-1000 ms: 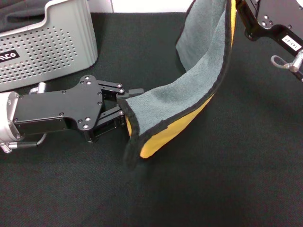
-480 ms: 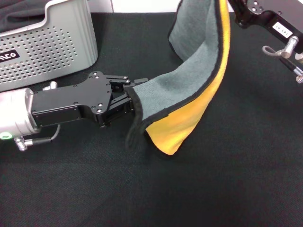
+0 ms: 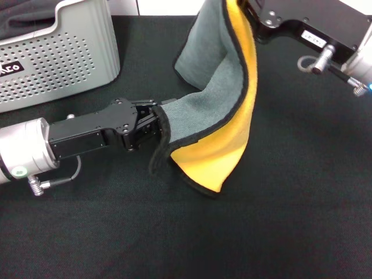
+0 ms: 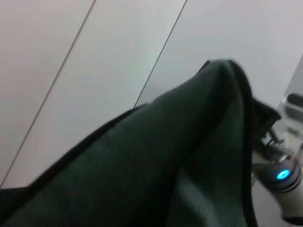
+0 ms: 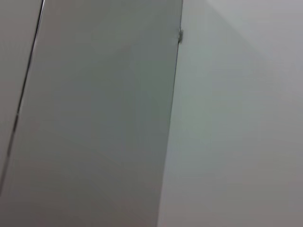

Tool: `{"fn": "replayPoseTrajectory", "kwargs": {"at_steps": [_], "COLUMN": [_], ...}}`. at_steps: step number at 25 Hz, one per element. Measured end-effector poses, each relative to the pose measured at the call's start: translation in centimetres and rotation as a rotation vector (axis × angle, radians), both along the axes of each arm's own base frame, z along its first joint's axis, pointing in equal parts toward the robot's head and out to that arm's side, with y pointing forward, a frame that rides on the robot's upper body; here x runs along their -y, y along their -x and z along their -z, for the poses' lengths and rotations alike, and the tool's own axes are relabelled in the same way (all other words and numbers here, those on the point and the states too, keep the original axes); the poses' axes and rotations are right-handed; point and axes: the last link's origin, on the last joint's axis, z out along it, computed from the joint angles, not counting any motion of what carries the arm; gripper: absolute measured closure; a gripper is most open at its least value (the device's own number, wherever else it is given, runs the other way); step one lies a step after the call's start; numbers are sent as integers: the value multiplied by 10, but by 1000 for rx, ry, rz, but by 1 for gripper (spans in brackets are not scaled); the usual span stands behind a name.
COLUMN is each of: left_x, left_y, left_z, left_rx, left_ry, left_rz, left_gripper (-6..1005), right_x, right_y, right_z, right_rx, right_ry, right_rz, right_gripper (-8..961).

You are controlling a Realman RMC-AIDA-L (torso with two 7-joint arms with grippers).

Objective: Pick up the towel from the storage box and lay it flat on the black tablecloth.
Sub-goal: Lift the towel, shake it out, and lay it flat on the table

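Note:
The towel (image 3: 218,107) hangs in the air between both grippers, grey face towards the storage box, yellow-orange face turned right and down, its low corner near the black tablecloth (image 3: 279,226). My left gripper (image 3: 153,124) is shut on the towel's lower left edge, well above the cloth. My right gripper (image 3: 251,9) holds the towel's upper edge at the top of the head view; its fingertips are out of that view. The grey storage box (image 3: 58,55) stands at the back left. The left wrist view shows the towel's grey face (image 4: 156,161) close up.
A dark cloth (image 3: 23,17) lies inside the storage box. The right arm's wrist with a blue light (image 4: 283,175) shows in the left wrist view. The right wrist view shows only pale wall panels (image 5: 142,118).
My right gripper has moved left with the towel's top edge. My left gripper has shifted slightly right. The towel's yellow face has swung out and hangs lower.

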Motion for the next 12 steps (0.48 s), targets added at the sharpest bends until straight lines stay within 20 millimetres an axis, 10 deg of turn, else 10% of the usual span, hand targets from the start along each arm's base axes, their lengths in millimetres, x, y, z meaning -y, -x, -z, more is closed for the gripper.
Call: {"fn": "replayPoseTrajectory", "kwargs": {"at_steps": [12], "left_x": [4], "left_y": [3], "left_z": [11], "left_rx": [-13], "left_ry": [-9], "left_rz": [-17], "left_gripper": [848], "right_x": [0], "right_y": [39], "right_z": [-21], "right_rx": [77], "right_ry": [-189], "right_rz": [6], "right_gripper": [946]}}
